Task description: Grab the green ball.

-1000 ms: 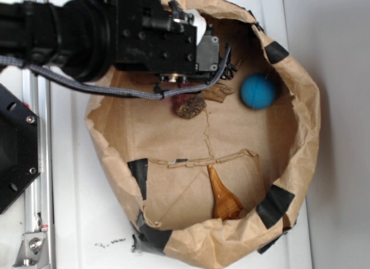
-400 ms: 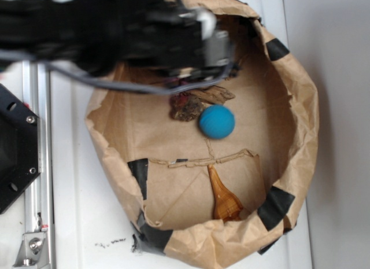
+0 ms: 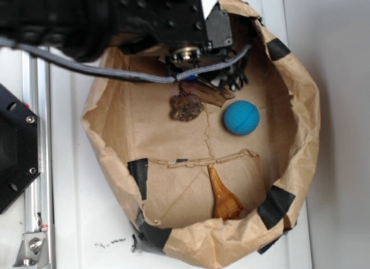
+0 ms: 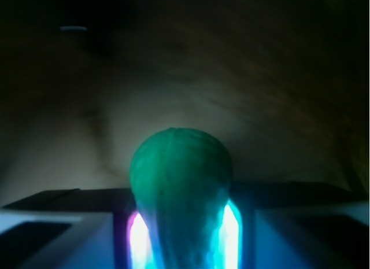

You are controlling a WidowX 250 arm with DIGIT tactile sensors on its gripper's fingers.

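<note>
In the wrist view the green ball fills the lower middle, squeezed out of round between the two lit pads of my gripper, which is shut on it. Dim brown paper lies behind it. In the exterior view my black arm reaches in over the top rim of the brown paper bag. The arm partly hides the gripper and the green ball from that camera.
A blue ball lies loose on the bag's floor, right of the arm. A dark brown lump and a piece of wood sit just below the wrist. An amber wooden piece lies near the bottom rim. A metal rail runs along the left.
The blue ball rolled from the upper right towards the centre, then back a little to the right. The arm shifted slightly up and to the right over the bag's top.
</note>
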